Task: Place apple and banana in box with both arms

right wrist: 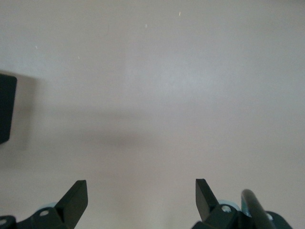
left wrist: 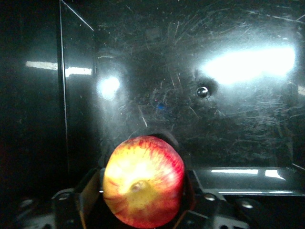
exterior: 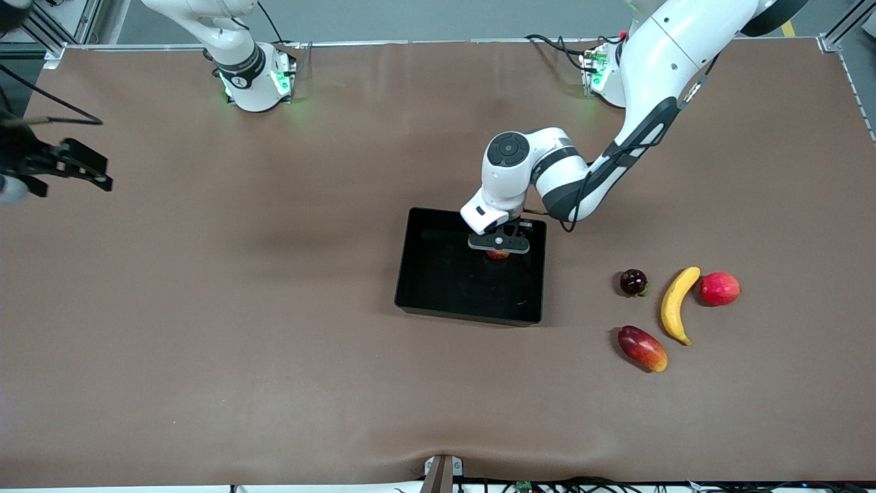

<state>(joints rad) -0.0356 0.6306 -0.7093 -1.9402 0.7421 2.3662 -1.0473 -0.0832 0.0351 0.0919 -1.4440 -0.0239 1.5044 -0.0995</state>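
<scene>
Apple (left wrist: 143,186) sits between the jaws of the left gripper (exterior: 499,244), low inside the black box (exterior: 417,274), near the box wall closest to the robots' bases. Whether those jaws pinch the fruit or have just let go, I cannot tell. By my reading the apple is as good as delivered; the banana (exterior: 676,304) is the half left to do, lying on the table toward the left arm's end among a dark maroon fruit (exterior: 633,282), a pinkish-red round fruit (exterior: 719,288) and an oval red fruit (exterior: 642,348). The right gripper (right wrist: 141,198) moves with jaws wide apart and empty over bare brown table covering (exterior: 274,342), well apart from everything.
</scene>
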